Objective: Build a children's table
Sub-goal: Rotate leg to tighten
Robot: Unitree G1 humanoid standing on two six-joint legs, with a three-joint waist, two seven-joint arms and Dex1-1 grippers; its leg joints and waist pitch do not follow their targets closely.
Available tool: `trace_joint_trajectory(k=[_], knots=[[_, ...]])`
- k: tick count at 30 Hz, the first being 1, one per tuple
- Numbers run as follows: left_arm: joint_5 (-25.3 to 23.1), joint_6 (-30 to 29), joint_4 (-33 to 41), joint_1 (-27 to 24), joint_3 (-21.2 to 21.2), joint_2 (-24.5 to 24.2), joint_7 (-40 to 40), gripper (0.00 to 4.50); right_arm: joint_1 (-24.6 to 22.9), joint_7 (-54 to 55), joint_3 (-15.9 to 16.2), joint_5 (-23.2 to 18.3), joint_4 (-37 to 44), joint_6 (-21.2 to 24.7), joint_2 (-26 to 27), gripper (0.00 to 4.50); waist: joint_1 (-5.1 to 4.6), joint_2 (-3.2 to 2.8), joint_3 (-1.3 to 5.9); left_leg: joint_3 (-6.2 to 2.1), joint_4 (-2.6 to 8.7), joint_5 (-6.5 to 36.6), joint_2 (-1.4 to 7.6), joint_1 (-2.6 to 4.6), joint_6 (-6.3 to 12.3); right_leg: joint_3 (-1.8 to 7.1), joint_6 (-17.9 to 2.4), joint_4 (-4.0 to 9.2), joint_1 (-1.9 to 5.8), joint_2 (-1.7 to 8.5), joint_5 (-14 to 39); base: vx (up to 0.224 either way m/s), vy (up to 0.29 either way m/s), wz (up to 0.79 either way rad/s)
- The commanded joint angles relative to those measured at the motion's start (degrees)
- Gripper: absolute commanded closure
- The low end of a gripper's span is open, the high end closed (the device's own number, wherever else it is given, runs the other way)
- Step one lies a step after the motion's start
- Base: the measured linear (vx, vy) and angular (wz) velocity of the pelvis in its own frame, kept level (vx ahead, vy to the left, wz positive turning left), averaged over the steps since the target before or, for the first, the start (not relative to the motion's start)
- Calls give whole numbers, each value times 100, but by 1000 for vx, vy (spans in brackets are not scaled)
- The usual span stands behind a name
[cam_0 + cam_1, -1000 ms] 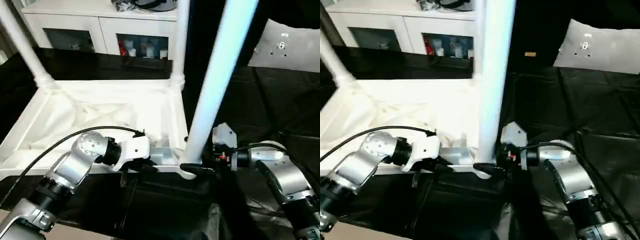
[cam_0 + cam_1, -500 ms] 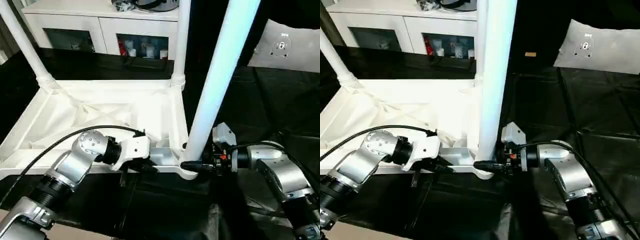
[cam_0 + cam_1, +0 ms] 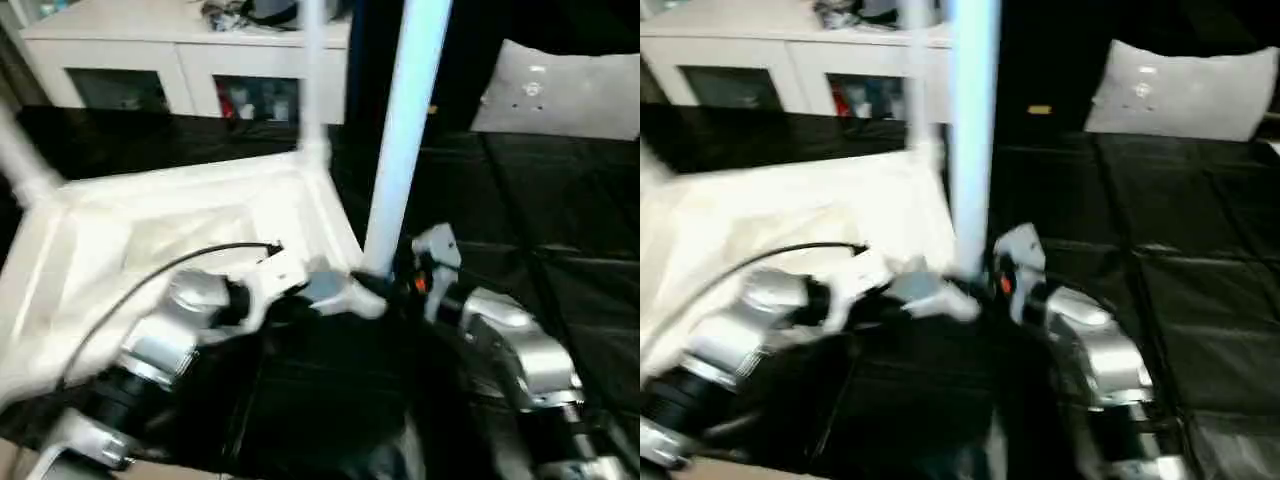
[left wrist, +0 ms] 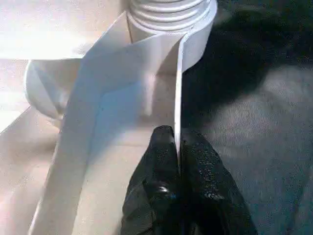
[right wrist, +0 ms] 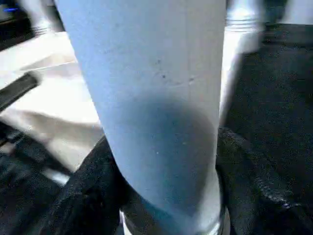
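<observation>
The white tabletop lies underside up on the black-covered surface, and since half a second ago it has swung: its near right corner socket now sits higher in the head views, though the camera has also shifted. The leg standing in that socket reads more upright than before. The right gripper still clamps this leg near its base, one black finger on each side. The left gripper keeps pinching the tabletop's thin side wall just beside the socket. Two far legs stand in their corners; behind them is the white cabinet.
</observation>
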State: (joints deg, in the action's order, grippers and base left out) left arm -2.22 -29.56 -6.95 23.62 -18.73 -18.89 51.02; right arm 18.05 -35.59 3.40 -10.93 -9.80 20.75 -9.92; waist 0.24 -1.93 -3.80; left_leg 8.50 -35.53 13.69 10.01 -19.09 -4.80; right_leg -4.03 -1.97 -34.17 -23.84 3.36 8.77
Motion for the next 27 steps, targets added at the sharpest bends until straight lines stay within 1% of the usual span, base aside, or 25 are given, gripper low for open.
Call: trace_joint_trajectory(k=[1, 3, 4, 5, 8, 9, 10, 11, 12, 13, 14, 15, 17, 19, 20, 21, 22, 23, 24, 25, 26, 27], knots=[[37, -173, 437, 133, 50, 521, -678, 450, 51, 123, 649, -21, 60, 179, 584, 212, 36, 62, 398, -13, 413, 525, 139, -125, 322, 219, -619, 535, 367, 383, 2710, 0, 0, 0], [-34, -250, 545, 74, -14, 561, -741, 450, 25, 378, 627, 132, 26, 105, 680, 212, 30, 63, 402, -17, 418, 492, 139, -137, 370, 222, -609, 533, 368, 387, 2665, 0, 0, 0], [-53, -271, 583, 54, -47, 539, -713, 450, 10, 385, 606, 139, 10, 54, 679, 212, 27, 52, 399, -20, 416, 477, 129, -143, 392, 220, -600, 537, 372, 384, 2651, 0, 0, 0], [-62, -287, 607, 44, -66, 523, -697, 450, 1, 380, 592, 134, 2, 28, 674, 177, 28, 51, 404, -22, 418, 474, 134, -138, 429, 224, -610, 532, 370, 385, 2591, 0, 0, 0], [-148, -87, 635, 30, -172, 301, -514, 450, -86, 290, 544, 152, 52, 19, 474, 177, 34, 32, 410, -34, 423, 434, 152, -143, 501, 231, -730, 495, 379, 382, 2269, 0, 0, 0], [-153, -28, 638, 27, -187, 250, -465, 450, -109, 264, 521, 138, 74, 22, 430, 154, 28, 36, 411, -30, 423, 415, 154, -147, 510, 237, -777, 481, 387, 385, 2162, 0, 0, 0], [-147, -12, 621, 31, -174, 199, -423, 450, -120, 230, 469, 127, 78, -8, 364, 137, 35, 22, 417, -31, 418, 401, 152, -139, 514, 237, -795, 480, 389, 387, 2118, 0, 0, 0], [-163, 56, 599, 41, -180, 117, -360, 450, -132, 142, 381, 112, 88, -113, 285, 132, 27, 23, 416, -29, 419, 390, 157, -145, 525, 239, -850, 466, 396, 385, 2028, 0, 0, 0], [-168, 69, 595, 43, -181, 98, -347, 450, -134, 121, 359, 112, 89, -139, 267, 132, 30, 27, 422, -31, 414, 368, 157, -152, 542, 240, -883, 457, 409, 391, 1946, 0, 0, 0], [-162, 74, 589, 45, -176, 44, -290, 450, -128, 59, 286, 96, 94, -200, 205, 115, 32, 21, 425, -29, 413, 343, 159, -147, 547, 243, -908, 451, 407, 391, 1892, 0, 0, 0], [-136, 170, 552, 51, -175, -67, -140, 450, -118, -179, 199, 27, 120, -362, 43, 115, 38, 20, 430, -31, 412, 335, 161, -146, 554, 241, -937, 443, 410, 391, 1830, 0, 0, 0], [-132, 178, 546, 52, -173, -79, -124, 450, -116, -207, 191, 19, 123, -378, 23, 103, 43, 26, 435, -25, 405, 316, 164, -145, 581, 246, -987, 432, 412, 394, 1753, 0, 0, 0], [-96, 382, 420, 71, -184, -283, 98, 450, -89, -623, 106, -99, 155, -519, -271, 82, 55, 15, 436, -31, 403, 272, 167, -150, 635, 241, -1064, 421, 421, 393, 1605, 0, 0, 0], [-76, 453, 388, 73, -190, -333, 168, 450, -80, -724, 91, -124, 161, -558, -338, 70, 52, 19, 441, -25, 398, 275, 172, -151, 649, 244, -1099, 406, 421, 393, 1553, 0, 0, 0], [-42, 710, 303, 82, -225, -495, 401, 450, -60, -1058, 62, -215, 203, -633, -545, 59, 57, 19, 433, -21, 398, 296, 174, -153, 669, 240, -1101, 422, 416, 398, 1591, 0, 0, 0], [-15, 819, 259, 90, -242, -573, 534, 450, -47, -1251, 57, -262, 217, -657, -652, 39, 65, 38, 439, -24, 398, 341, 173, -150, 680, 237, -1069, 429, 430, 398, 1676, 0, 0, 0], [-15, 819, 259, 90, -242, -573, 534, 450, -47, -1251, 57, -262, 217, -657, -652, 39, 79, 32, 437, -29, 401, 337, 176, -149, 683, 238, -1069, 424, 428, 405, 1693, 0, 0, 0], [36, 1129, 188, 100, -307, -739, 863, 450, -22, -1601, 72, -325, 226, -676, -856, 35, 85, 24, 430, -24, 405, 324, 188, -141, 668, 241, -1070, 425, 414, 400, 1707, 0, 0, 0], [64, 1237, 150, 111, -351, -836, 1066, 450, -3, -1818, 100, -343, 209, -711, -989, 30, 108, 48, 432, -25, 404, 363, 178, -137, 683, 237, -1038, 434, 421, 401, 1803, 0, 0, 0], [51, 1303, 126, 121, -379, -880, 1134, 450, 2, -1904, 119, -347, 204, -725, -1040, 19, 116, 43, 430, -25, 409, 373, 188, -129, 680, 243, -1033, 430, 414, 403, 1833, 0, 0, 0], [9, 1598, -2, 171, -490, -1040, 1410, 450, 20, -2286, 225, -361, 182, -773, -1268, 8, 145, 45, 424, -18, 405, 385, 187, -118, 698, 238, -1011, 448, 395, 395, 1902, 0, 0, 0], [1, 1686, -44, 187, -519, -1082, 1490, 450, 23, -2403, 263, -364, 178, -785, -1338, 8, 183, 35, 425, -12, 406, 381, 198, -98, 692, 251, -1005, 442, 381, 404, 1913, 0, 0, 0]])
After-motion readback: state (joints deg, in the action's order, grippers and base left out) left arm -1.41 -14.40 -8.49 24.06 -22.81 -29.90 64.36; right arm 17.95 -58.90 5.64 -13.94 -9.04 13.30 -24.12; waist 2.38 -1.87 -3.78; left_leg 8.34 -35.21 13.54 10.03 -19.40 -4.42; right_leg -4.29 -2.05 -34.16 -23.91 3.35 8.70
